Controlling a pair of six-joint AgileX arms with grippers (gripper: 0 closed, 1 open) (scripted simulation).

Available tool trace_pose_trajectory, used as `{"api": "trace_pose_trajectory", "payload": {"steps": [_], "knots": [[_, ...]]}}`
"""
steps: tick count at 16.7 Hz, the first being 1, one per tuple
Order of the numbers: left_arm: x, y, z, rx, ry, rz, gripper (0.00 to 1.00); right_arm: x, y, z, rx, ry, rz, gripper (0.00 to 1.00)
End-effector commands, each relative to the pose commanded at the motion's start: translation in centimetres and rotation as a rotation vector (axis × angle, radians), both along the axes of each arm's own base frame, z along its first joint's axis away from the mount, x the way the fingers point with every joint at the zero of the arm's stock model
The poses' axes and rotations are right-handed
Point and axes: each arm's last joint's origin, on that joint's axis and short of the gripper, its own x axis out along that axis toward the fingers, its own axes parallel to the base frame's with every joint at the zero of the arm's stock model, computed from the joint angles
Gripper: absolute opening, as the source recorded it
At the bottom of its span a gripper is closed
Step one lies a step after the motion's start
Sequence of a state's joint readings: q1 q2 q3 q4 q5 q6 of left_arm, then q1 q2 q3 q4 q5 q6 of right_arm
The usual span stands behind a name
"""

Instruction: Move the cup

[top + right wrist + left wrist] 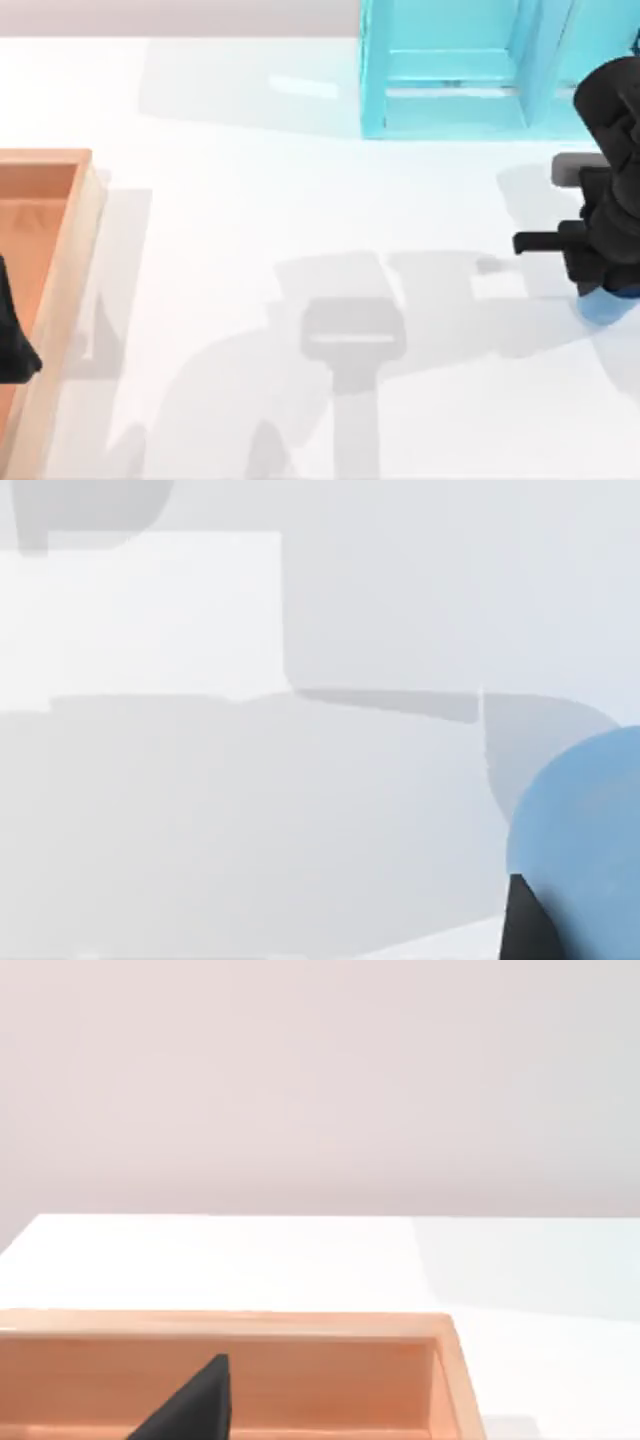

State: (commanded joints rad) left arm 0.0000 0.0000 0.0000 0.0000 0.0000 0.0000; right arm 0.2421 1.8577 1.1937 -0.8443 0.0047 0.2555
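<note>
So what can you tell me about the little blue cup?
The cup is plain light blue, smooth, with no handle or pattern to be seen. It sits near the right edge of the white table, in front of the turquoise cabinet. The right gripper is right above it and hides most of it from above. The right wrist view shows its rounded blue side close up, beside a black finger. Whether the gripper is squeezing it cannot be told.

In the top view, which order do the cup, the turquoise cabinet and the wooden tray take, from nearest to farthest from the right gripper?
From the right gripper:
1. cup, directly under it at the right edge.
2. turquoise cabinet, at the back right.
3. wooden tray, far across at the left edge.
</note>
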Motion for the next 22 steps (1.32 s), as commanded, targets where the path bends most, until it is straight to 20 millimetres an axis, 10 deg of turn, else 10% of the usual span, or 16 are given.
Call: {"api": "trace_pose_trajectory", "payload": {"steps": [5,18,22], "knots": [[0.0,0.0,0.0,0.0,0.0,0.0,1.0,-0.09,-0.2,-0.88,0.0,0.005,-0.003,0.0],[0.0,0.0,0.0,0.0,0.0,0.0,1.0,-0.09,-0.2,-0.88,0.0,0.005,-0.003,0.98],[0.0,0.0,0.0,0.0,0.0,0.0,1.0,-0.09,-0.2,-0.88,0.0,0.005,-0.003,1.0]]}}
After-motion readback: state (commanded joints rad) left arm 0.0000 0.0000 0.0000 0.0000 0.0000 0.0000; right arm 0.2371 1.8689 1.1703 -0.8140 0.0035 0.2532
